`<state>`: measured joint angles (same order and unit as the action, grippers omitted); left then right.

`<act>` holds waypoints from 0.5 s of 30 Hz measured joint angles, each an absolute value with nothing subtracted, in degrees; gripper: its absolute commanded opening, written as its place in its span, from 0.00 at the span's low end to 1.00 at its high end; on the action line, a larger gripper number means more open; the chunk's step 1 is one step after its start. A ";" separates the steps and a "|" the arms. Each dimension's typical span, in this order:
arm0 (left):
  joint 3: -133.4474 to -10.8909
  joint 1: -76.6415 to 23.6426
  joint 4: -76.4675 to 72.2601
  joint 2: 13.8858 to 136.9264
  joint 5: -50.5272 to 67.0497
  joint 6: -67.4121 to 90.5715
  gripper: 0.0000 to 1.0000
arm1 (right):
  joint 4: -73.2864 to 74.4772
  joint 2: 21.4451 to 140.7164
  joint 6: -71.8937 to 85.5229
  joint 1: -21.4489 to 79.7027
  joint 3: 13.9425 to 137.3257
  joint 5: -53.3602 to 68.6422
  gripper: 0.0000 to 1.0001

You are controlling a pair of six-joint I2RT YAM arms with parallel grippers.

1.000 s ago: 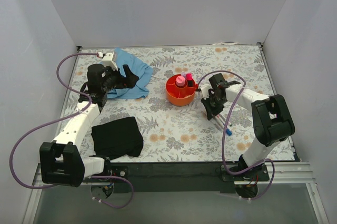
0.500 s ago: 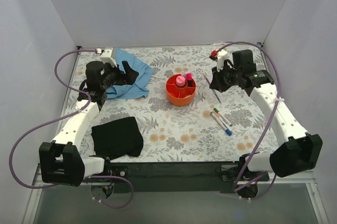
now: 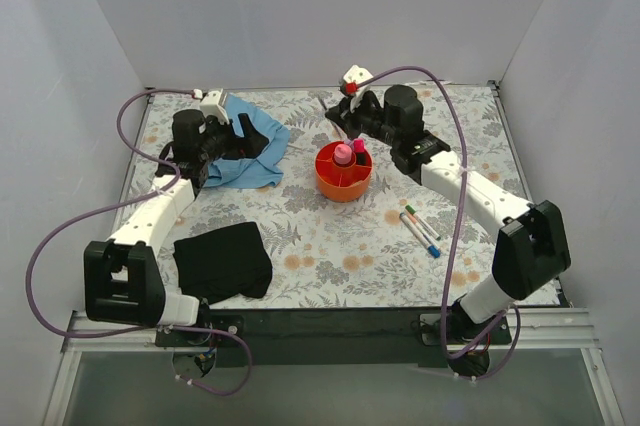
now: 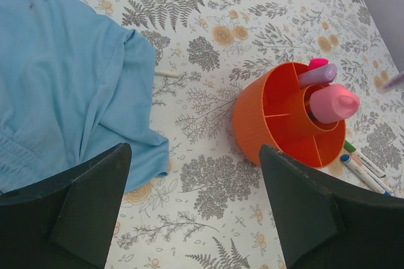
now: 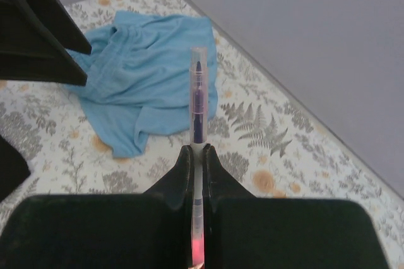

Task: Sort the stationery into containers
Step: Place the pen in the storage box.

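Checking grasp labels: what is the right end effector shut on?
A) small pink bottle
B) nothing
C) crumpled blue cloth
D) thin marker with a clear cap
D: in the right wrist view the right end effector pinches the thin marker with a clear cap between its closed fingers.
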<state>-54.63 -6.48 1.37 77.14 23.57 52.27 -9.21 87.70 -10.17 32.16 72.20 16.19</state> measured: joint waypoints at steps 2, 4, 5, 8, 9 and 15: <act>-55.94 -6.48 1.52 78.59 23.62 51.88 0.83 | -15.55 89.54 -10.66 33.10 72.20 15.79 0.01; -57.12 -6.48 1.74 79.75 23.57 51.35 0.83 | -19.97 91.31 -10.61 33.12 72.47 15.44 0.01; -57.60 -6.48 1.76 80.20 23.57 51.16 0.83 | -21.58 92.40 -10.44 33.06 72.84 15.27 0.01; -58.74 -6.48 1.74 81.54 23.57 50.68 0.83 | -25.32 95.88 -9.45 33.01 74.26 14.85 0.01; -58.94 -6.48 1.78 81.89 23.59 50.59 0.83 | -26.30 97.08 -9.04 32.97 74.63 14.70 0.01; -59.22 -6.48 1.39 83.70 23.94 50.37 0.83 | -29.85 103.02 -6.28 33.04 75.61 13.41 0.01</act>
